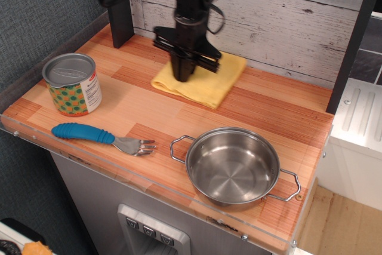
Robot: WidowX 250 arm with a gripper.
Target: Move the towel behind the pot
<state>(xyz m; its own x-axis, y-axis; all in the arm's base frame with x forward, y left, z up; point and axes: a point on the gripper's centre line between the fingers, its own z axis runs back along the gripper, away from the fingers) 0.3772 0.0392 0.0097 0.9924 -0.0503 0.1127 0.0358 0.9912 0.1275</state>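
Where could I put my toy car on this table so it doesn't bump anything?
The biggest bare patch is the middle strip between the yellow towel and the pot. There is also room at the back right, beside the towel. The front left is crowded: the can and the fork sit close together.

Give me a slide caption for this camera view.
Gripper pressing the yellow towel on the wooden counter, steel pot in front.

Striped orange-brown wooden tabletop (pixel 262 108), four items lying on it.
Folded yellow terry towel (pixel 209 82) at back centre; shallow shiny steel pot (pixel 233 165) with wire loop handles front right; printed tin can (pixel 71 85) upright at left; blue-handled metal fork (pixel 101 135) along front edge, between can and pot.
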